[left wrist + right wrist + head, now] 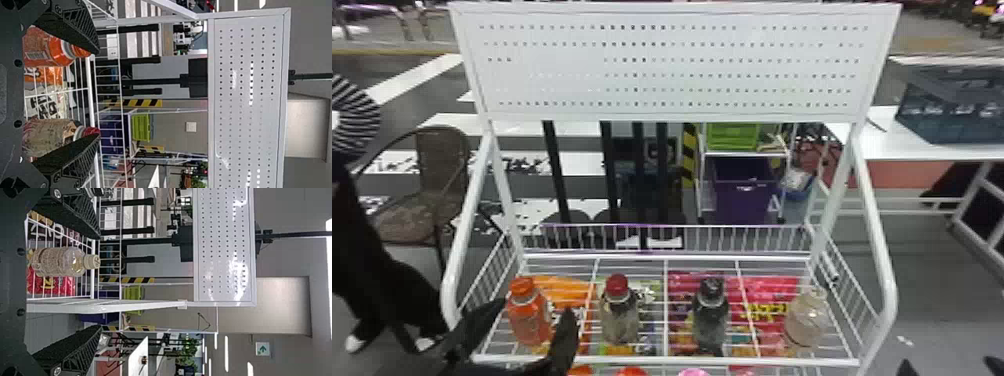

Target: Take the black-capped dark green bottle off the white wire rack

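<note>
Since the black-capped dark green bottle (710, 312) stands upright on the white wire rack (632, 359), between the red-capped bottle (619, 312) and the pale-capped bottle (58, 261), I judge that I am at the approach. My right claw (99, 282) is spread and empty, my left claw (98, 94) likewise; next, the right should swing inward past the pale-capped neighbour without nudging it, straddle the dark green bottle, then close.

Wire rack (652, 359): white. Bottle caps (617, 285), left to right: orange, red, black, cream. Left bottle (528, 324): orange. Black-capped bottle (710, 320): dark green. Far strip (688, 156): yellow-black diagonal stripes.
</note>
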Action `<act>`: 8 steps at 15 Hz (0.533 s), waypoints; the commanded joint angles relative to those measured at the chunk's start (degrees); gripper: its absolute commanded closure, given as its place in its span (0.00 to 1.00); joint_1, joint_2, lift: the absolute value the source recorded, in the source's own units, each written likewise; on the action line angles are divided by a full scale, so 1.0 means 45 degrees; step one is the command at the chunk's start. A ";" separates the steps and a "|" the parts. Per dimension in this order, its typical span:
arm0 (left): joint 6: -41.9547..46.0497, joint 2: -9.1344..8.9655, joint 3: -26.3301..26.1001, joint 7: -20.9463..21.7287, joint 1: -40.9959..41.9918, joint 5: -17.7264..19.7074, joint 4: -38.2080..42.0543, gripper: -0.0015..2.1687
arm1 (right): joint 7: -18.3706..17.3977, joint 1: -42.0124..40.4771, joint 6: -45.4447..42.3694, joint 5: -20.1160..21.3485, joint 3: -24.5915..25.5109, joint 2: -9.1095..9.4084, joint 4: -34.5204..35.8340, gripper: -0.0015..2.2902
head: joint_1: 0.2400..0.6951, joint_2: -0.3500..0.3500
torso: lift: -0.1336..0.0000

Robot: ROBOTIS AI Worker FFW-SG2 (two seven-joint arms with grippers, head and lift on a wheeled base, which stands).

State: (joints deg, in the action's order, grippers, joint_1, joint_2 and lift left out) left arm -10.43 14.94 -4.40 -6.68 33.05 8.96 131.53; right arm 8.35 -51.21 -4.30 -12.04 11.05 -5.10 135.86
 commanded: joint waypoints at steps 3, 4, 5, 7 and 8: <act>0.0021 -0.0001 0.0000 -0.0001 0.0039 -0.0019 0.0028 0.07 | 0.0000 0.0130 0.0165 0.0020 -0.0054 0.0000 -0.0309 0.04 | 0.57 0.50 | 1.00; 0.0021 -0.0001 0.0000 -0.0001 0.0039 -0.0019 0.0028 0.07 | 0.0000 0.0228 0.0048 0.0059 -0.0152 0.0000 -0.0621 0.04 | 0.57 0.50 | 1.00; 0.0021 -0.0001 -0.0019 -0.0001 0.0019 -0.0019 0.0008 0.07 | 0.0000 0.0423 -0.0108 0.0098 -0.0347 0.0000 -0.1110 0.04 | 0.57 0.50 | 1.00; -0.0018 -0.0001 -0.0019 -0.0001 0.0000 -0.0038 -0.0011 0.07 | 0.0000 0.0931 -0.0694 0.0449 -0.0953 0.0000 -0.2321 0.04 | 0.57 0.50 | 1.00; -0.0018 -0.0001 -0.0019 -0.0001 0.0000 -0.0038 0.0008 0.07 | 0.0000 0.1321 -0.1476 0.0664 -0.1304 0.0000 -0.3258 0.04 | 0.57 0.50 | 1.00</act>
State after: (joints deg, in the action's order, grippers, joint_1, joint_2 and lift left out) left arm -10.45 14.94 -4.47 -6.68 33.06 8.80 131.53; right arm 8.34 -47.25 -7.53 -10.24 7.19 -5.10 125.97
